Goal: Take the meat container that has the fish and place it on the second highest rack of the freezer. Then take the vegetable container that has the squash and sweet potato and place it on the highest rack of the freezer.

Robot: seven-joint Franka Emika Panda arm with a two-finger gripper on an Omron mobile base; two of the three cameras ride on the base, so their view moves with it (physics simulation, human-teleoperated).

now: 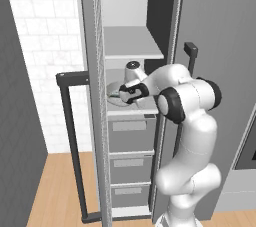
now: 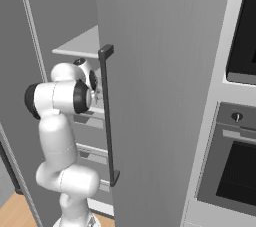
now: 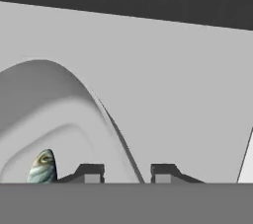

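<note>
— Where is the meat container (image 1: 114,94) right now?

— It sits on the lower of the two pale shelves inside the freezer (image 1: 131,46), just above the three grey drawers. In the left base view its light-grey rim pokes out to the left of the robot's hand. The highest rack (image 1: 131,42) above it is bare where I can see it.

— And the fish (image 3: 43,167)?

— Inside the tub. The hand view catches a greenish-grey bit of it at the lower left, within the curved wall of the container.

— What is the gripper (image 3: 126,173) doing?

— Its two dark finger tips stand a little apart, straddling the container's rim, one tip inside the tub and one outside. I cannot tell whether the pads touch the rim.

— What surrounds it?

— The freezer door (image 1: 92,96) stands swung open to the left with its long dark bar handle (image 1: 71,141). In the right base view a black-windowed oven (image 2: 234,171) sits to the right of the tall grey cabinet.
</note>
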